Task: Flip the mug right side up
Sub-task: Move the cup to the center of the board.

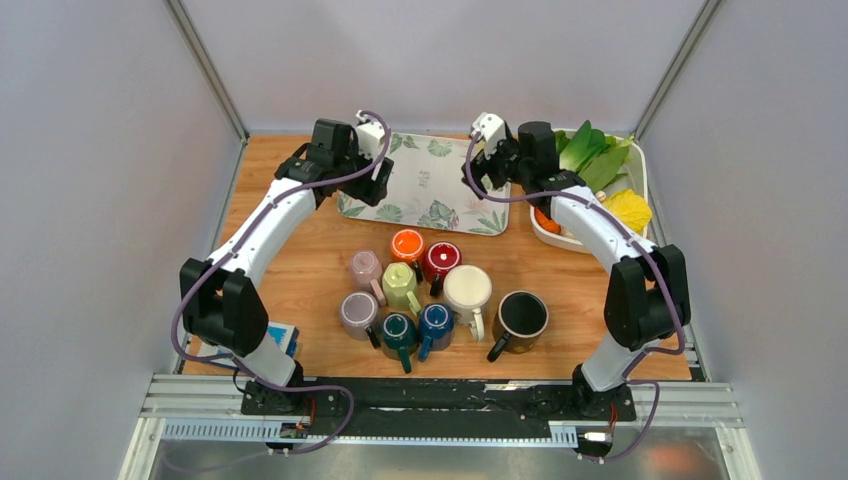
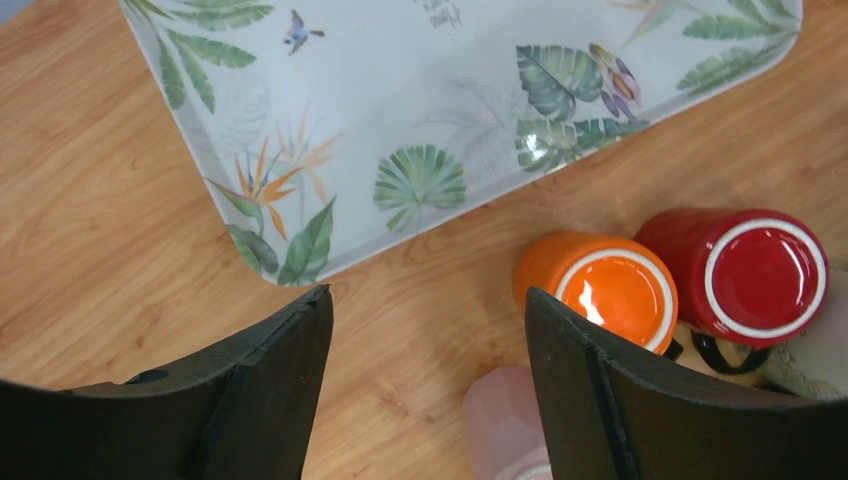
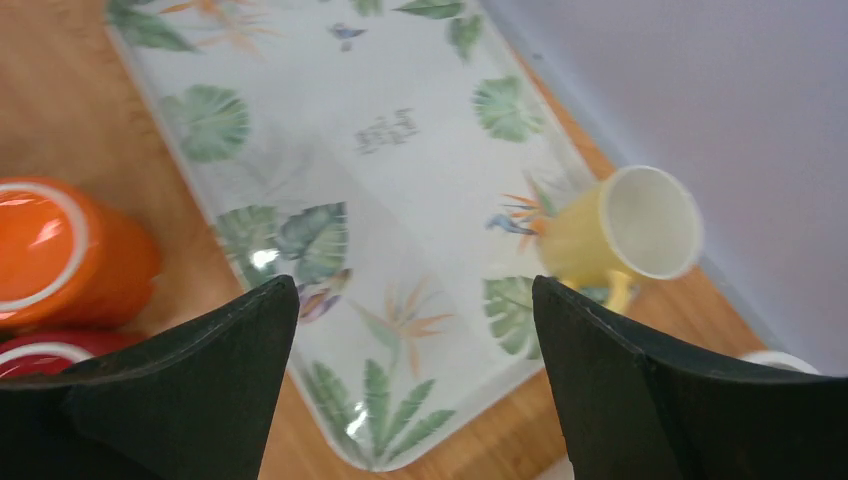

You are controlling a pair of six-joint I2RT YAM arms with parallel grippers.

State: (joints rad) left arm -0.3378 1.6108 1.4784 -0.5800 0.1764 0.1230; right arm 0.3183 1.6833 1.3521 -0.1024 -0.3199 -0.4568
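Black fingers of the left gripper (image 2: 428,300) stand spread wide with nothing between them. They hover above the wooden worktop (image 2: 90,250) at the near left corner of the leaf-printed tray (image 2: 400,80). Just to their right sit an orange mug (image 2: 612,290) and a red mug (image 2: 762,275), touching each other and both bottom up. A pink mug (image 2: 505,425) is partly cut off by one finger. All three belong to the cluster of mugs (image 1: 467,290) packed together mid-worktop, apparently stock waiting its turn. The left arm is on the move and looks to be reaching toward the mugs.

Further right, the right gripper (image 3: 415,285) hangs over the tray's right end, its fingers likewise released and empty. Beyond them the yellow mug (image 3: 618,232) rests on the tray near its far right corner, close to the back wall (image 3: 700,80) and apart from both fingers. Its pale mouth shows. Going by the slant of the view, it seems to stand mouth up, which would mean the turn is done for this one. The tray probably serves as the spot for finished mugs. From above, the gripper hides the mug. At the far right lie leafy greens (image 1: 592,150), no part of the job.
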